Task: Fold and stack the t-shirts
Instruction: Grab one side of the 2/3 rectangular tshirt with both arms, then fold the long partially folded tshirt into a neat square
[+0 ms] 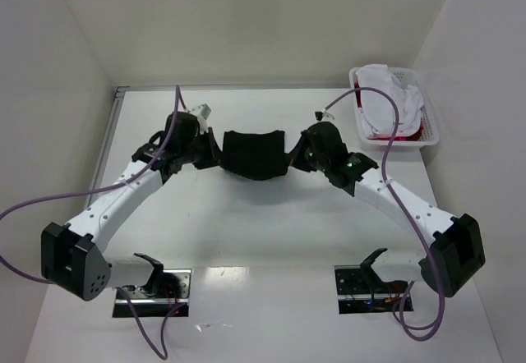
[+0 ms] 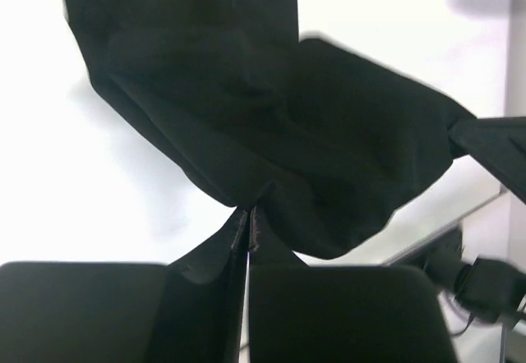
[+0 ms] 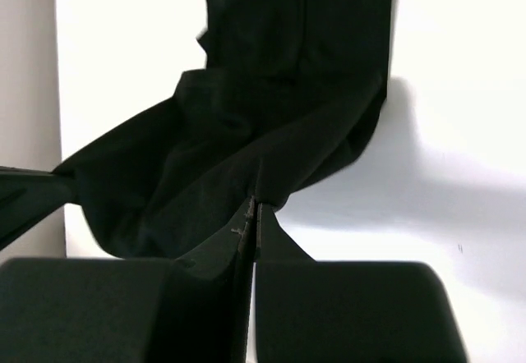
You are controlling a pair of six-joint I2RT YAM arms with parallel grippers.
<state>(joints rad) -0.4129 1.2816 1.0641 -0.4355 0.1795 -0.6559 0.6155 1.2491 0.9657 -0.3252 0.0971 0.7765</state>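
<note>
The black t-shirt [image 1: 255, 154] hangs stretched between my two grippers above the middle of the table, sagging in the centre. My left gripper [image 1: 215, 153] is shut on its left edge; in the left wrist view the gripper [image 2: 248, 212] pinches the black cloth [image 2: 279, 125]. My right gripper [image 1: 294, 159] is shut on its right edge; in the right wrist view the gripper [image 3: 254, 207] pinches the cloth [image 3: 246, 117]. White and red t-shirts [image 1: 386, 100] lie bunched in the basket at the back right.
A white plastic lattice basket [image 1: 430, 129] stands at the table's back right corner. White walls close in on the left, back and right. Purple cables [image 1: 49, 203] loop from both arms. The arm bases [image 1: 152, 285] sit at the near edge.
</note>
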